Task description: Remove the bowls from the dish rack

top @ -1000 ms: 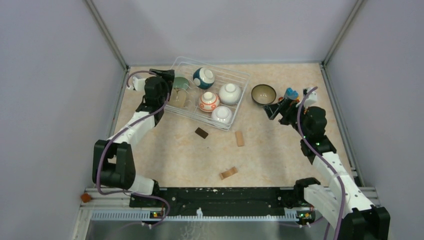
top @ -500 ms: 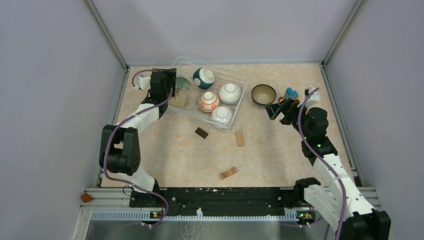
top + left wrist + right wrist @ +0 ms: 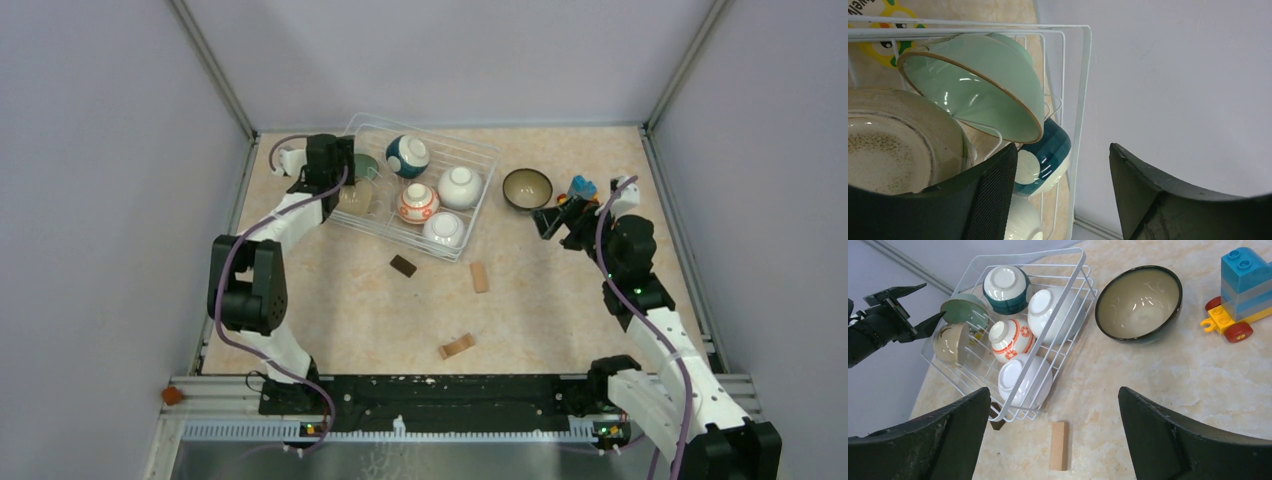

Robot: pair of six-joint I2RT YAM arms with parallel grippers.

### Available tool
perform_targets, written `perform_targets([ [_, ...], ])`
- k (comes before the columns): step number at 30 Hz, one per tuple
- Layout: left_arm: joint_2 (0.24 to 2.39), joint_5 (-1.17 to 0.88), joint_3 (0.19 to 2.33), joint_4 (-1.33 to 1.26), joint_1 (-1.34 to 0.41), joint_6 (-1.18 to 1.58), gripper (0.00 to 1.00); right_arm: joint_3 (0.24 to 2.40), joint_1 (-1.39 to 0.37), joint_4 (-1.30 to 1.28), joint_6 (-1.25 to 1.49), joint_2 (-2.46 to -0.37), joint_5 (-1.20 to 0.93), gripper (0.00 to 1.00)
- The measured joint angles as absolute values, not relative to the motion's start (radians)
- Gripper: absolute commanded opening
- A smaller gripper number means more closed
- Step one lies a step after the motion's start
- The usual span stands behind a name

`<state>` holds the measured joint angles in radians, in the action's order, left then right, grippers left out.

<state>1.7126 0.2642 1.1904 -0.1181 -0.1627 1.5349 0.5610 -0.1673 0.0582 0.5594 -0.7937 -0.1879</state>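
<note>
The dish rack sits toward the back of the counter, a little left of centre, and holds six bowls: pale green, beige, teal-and-white, orange-patterned and two white. A dark-rimmed bowl stands upright on the counter just right of the rack. The left claw is at the rack's left corner, jaws parted and gripping nothing, one finger just under the green bowl's rim. The right claw gapes wide and empty near the dark-rimmed bowl.
</note>
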Motion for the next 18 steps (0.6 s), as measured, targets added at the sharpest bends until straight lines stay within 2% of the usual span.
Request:
perform_targets([
  [4, 1.744, 0.268, 1.206, -0.092, -0.163, 1.57, 0.69, 0.561, -0.167, 0.058, 0.558, -0.794, -0.184, 0.96],
  [9, 1.794, 0.274, 1.239, -0.065, -0.163, 1.6, 0.56, 0.561, -0.167, 0.058, 0.557, -0.794, -0.178, 0.96],
  [18, 1.853, 0.303, 1.295, -0.036, -0.162, 1.625, 0.56, 0.561, -0.167, 0.059, 0.557, -0.794, -0.177, 0.96],
])
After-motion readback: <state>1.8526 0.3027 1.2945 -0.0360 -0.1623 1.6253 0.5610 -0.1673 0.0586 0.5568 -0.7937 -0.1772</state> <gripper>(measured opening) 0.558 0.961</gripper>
